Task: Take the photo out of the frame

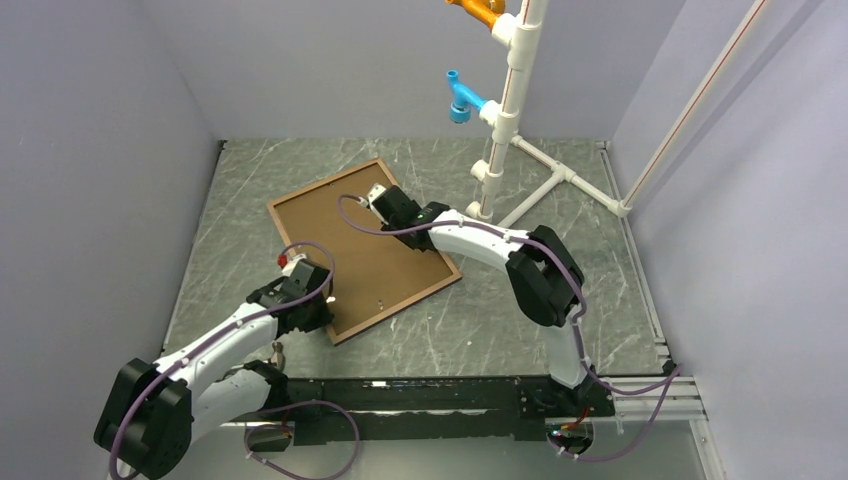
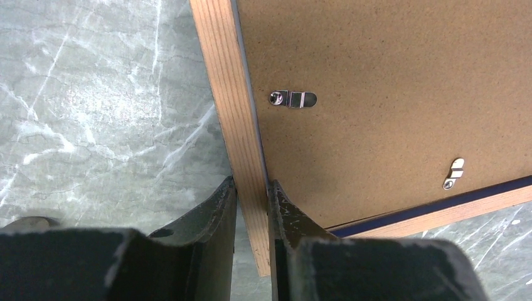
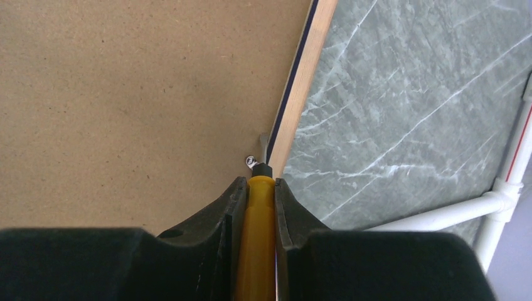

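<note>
The frame (image 1: 323, 183) lies face down in the middle of the table, its brown backing board (image 1: 370, 250) up and a navy edge showing. The photo is hidden underneath. My left gripper (image 1: 322, 300) is shut on the frame's wooden rail (image 2: 226, 94) near the front left corner, one finger on each side of it (image 2: 252, 185). Metal turn clips (image 2: 293, 98) (image 2: 454, 173) sit on the board. My right gripper (image 3: 257, 182) is shut on a yellow screwdriver (image 3: 258, 226). Its grey tip touches a small clip (image 3: 251, 161) beside the frame's right rail.
A white pipe stand (image 1: 505, 110) with a blue fitting (image 1: 462, 100) and an orange fitting (image 1: 480, 10) rises at the back right, its feet spreading on the table. Grey walls close in the left, back and right sides.
</note>
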